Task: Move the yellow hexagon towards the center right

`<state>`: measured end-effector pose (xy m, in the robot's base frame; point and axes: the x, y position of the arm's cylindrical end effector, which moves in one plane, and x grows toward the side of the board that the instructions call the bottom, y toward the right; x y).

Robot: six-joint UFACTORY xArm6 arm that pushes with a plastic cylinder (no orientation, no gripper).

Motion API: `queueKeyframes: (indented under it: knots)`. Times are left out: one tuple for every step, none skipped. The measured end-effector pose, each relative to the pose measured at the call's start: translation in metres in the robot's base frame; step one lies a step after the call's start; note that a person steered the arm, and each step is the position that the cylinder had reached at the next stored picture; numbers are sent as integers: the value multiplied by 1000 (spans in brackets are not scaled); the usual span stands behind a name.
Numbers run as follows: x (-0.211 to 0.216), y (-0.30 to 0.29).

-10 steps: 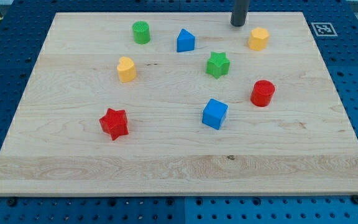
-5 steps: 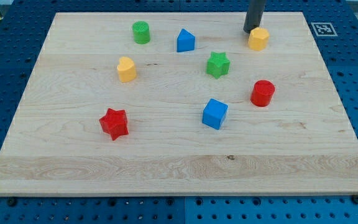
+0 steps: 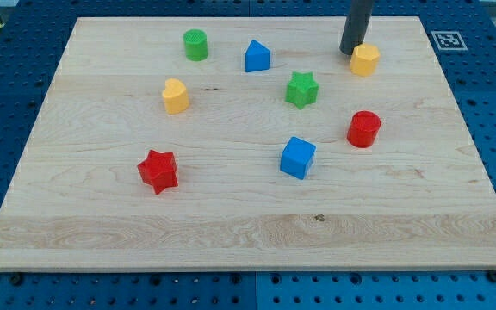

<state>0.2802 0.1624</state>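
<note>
The yellow hexagon [image 3: 366, 59] lies near the view's top right of the wooden board [image 3: 93, 215]. My tip [image 3: 351, 52] is a dark rod coming down from the view's top edge. It touches the hexagon's upper left side. The red cylinder [image 3: 363, 128] stands below the hexagon, toward the view's right middle.
A green star [image 3: 301, 89] lies left and below the hexagon. A blue house-shaped block [image 3: 257, 57], a green cylinder [image 3: 195, 44], a yellow heart [image 3: 175, 96], a blue cube [image 3: 297, 158] and a red star [image 3: 158, 170] are spread over the board. A marker tag [image 3: 448, 40] sits at the top right corner.
My tip moved right and down from the board's top edge onto the yellow hexagon. The hexagon has slid a little to the right and down.
</note>
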Motion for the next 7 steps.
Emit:
queueKeyframes:
  knots:
    - [4,1]
    - [11,1]
    - [22,8]
    - [29,17]
    - [38,24]
    - [49,33]
    - [57,48]
